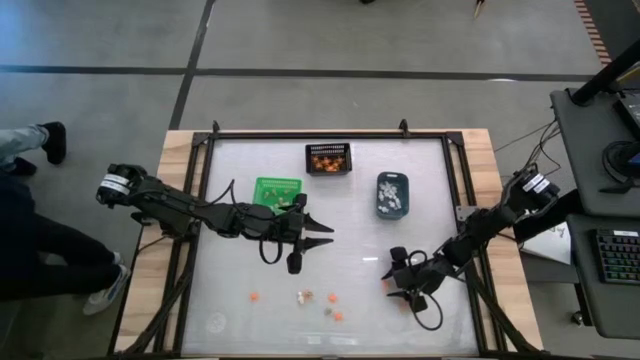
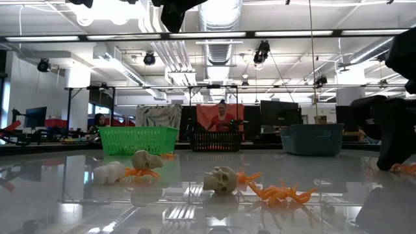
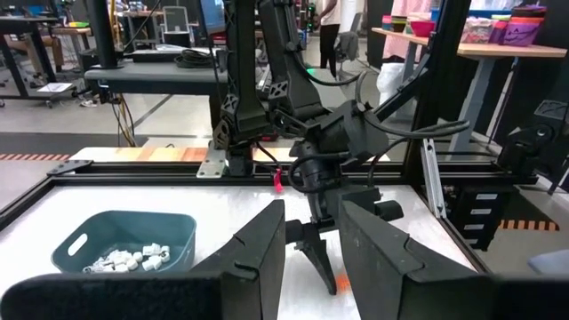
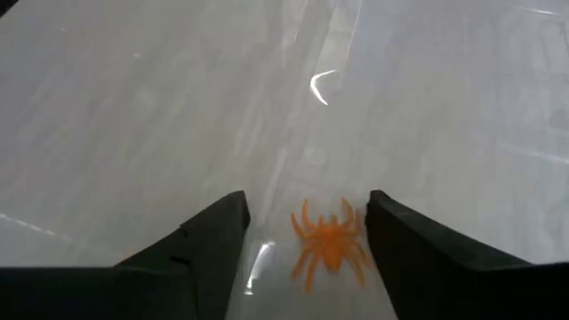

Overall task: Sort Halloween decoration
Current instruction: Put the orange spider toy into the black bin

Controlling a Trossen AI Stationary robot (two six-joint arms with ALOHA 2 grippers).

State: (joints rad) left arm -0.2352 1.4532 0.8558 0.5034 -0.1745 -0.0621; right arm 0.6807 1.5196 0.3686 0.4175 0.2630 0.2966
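An orange spider (image 4: pixel 329 242) lies flat on the white table, between the fingers of my right gripper (image 4: pixel 307 201), which is open and slants down over it at the table's near right (image 1: pixel 392 278); the fingers stand on either side without touching. Further decorations lie near the front edge: orange pieces (image 1: pixel 255 297) (image 1: pixel 335 315) and a pale skull (image 1: pixel 305 296). In the low view I see skulls (image 2: pixel 221 179) (image 2: pixel 146 159) and an orange spider (image 2: pixel 283 193). My left gripper (image 1: pixel 325 234) hangs open and level above mid-table, holding nothing.
Three bins stand at the back of the table: a green one (image 1: pixel 276 190), a black mesh one (image 1: pixel 328 158) holding orange pieces, and a blue-grey one (image 1: pixel 392 195) holding white pieces (image 3: pixel 124 258). A raised frame (image 1: pixel 330 135) rims the table. A person's legs (image 1: pixel 30 140) show at the far left.
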